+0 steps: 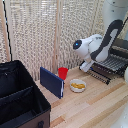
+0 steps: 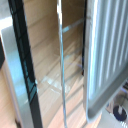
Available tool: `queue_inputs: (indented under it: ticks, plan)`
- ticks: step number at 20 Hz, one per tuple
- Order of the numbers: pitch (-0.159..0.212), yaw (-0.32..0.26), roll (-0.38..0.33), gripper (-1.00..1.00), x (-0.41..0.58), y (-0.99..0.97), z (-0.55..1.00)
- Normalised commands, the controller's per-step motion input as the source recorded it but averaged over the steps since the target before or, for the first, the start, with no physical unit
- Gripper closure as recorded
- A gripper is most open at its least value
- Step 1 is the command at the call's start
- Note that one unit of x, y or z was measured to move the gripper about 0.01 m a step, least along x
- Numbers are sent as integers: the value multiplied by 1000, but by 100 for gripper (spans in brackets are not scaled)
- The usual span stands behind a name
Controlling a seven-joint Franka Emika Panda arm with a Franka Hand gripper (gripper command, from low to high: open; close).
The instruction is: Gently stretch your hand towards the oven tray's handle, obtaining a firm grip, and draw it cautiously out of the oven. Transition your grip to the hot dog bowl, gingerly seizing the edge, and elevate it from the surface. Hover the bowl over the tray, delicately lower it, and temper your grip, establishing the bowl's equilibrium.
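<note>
One end effector [image 1: 88,65] at oven tray's handle [image 1: 99,76]

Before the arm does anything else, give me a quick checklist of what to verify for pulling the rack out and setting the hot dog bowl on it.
1. Gripper at the oven tray's handle: cannot tell; the arm's head hangs close over the rack's front, but the fingertips are hidden.
2. Grip closed on the handle: cannot tell; neither view shows the jaws.
3. Oven tray drawn out: ok; its bars show in front of the oven.
4. Hot dog bowl upright on the table, food inside: ok.
5. Path from bowl to tray: ok; red cup and blue book stand on the bowl's other side.
</note>
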Motion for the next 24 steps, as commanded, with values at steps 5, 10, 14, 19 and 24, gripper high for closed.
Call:
queue_inputs:
  ticks: [5, 10, 14, 19, 24]
  plan:
    - [-39, -257, 147, -100, -1, 253, 497]
    - [-6, -252, 213, -100, -13, 171, 434]
    - [3, -247, 229, -100, 0, 139, 360]
    - [46, -238, 253, -100, 0, 109, 255]
    - [68, -221, 225, -100, 0, 197, 89]
